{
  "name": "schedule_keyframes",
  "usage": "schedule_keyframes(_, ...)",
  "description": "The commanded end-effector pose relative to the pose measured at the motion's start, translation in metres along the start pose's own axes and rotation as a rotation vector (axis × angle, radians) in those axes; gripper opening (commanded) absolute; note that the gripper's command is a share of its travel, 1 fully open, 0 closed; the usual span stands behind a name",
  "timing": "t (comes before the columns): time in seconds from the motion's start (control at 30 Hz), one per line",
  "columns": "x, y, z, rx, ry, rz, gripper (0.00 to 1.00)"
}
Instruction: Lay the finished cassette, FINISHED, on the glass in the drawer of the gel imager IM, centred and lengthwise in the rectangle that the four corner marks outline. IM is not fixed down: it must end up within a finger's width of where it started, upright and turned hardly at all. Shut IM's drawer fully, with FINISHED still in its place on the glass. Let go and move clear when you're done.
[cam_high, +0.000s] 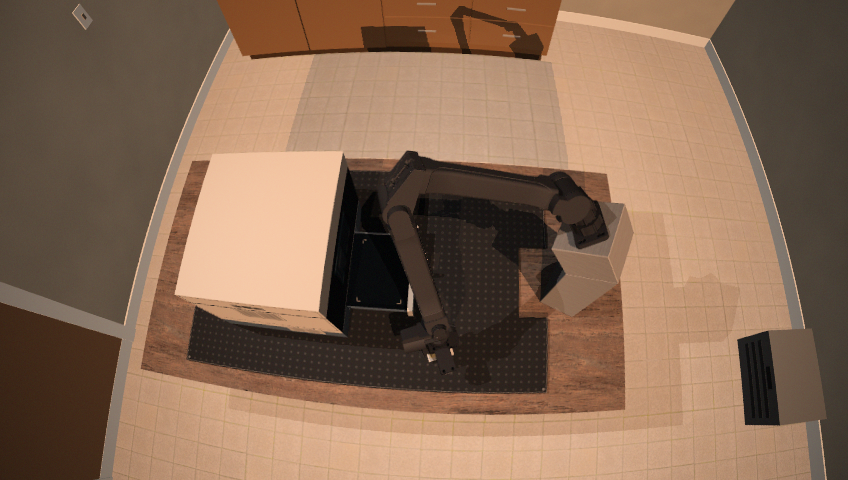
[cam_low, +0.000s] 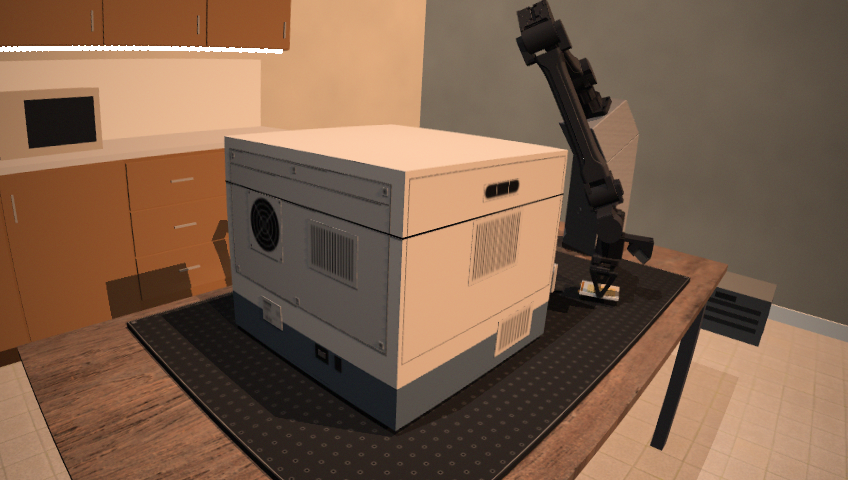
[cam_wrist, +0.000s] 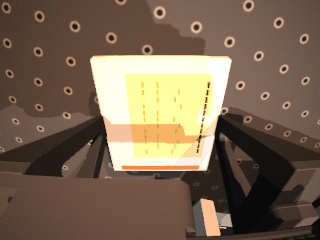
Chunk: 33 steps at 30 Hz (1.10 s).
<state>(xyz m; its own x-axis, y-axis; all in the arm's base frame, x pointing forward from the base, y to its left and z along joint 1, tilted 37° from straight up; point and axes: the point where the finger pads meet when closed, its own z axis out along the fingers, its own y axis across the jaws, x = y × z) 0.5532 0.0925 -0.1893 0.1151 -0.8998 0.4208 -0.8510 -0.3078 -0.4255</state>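
Observation:
The cassette FINISHED (cam_high: 431, 358) (cam_low: 586, 292) (cam_wrist: 160, 100), a pale plate with a yellow gel and an orange strip, lies level at the mat; whether it touches the mat I cannot tell. My gripper (cam_high: 440, 356) (cam_low: 602, 295) (cam_wrist: 160, 121) points down with a fingertip against each long side and is shut on it. The gel imager IM (cam_high: 267, 231) (cam_low: 476, 237) stands upright. Its drawer (cam_high: 380, 308) is out towards the arm's base. Its dark glass (cam_high: 380, 276) shows three corner marks; my forearm hides the fourth. The drawer's pale handle (cam_high: 410, 300) (cam_wrist: 210, 217) is partly hidden.
The dotted black mat (cam_high: 297, 356) (cam_low: 452, 428) lies under IM and the cassette on the wooden table (cam_high: 583, 368) (cam_low: 101, 386). The arm's grey pedestal (cam_high: 586, 264) stands at the right end. My forearm crosses over the drawer front. IM's housing rises high behind the drawer.

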Motion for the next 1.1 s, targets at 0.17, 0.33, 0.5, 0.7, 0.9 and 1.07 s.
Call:
schedule_keyframes(0.17, -0.008, -0.005, -0.024, 0.013, -0.008, -0.008, 0.78)
schedule_keyframes(0.33, -0.011, 0.001, -0.024, 0.004, -0.008, -0.015, 0.78)
schedule_keyframes(0.5, -0.008, -0.005, -0.035, 0.014, -0.008, -0.008, 0.78)
schedule_keyframes(0.7, -0.008, -0.005, -0.043, 0.014, -0.008, -0.007, 0.78)
schedule_keyframes(0.9, -0.010, 0.000, -0.044, 0.004, -0.008, -0.015, 0.78)
schedule_keyframes(1.07, -0.008, -0.005, -0.055, 0.015, -0.008, -0.007, 0.78)
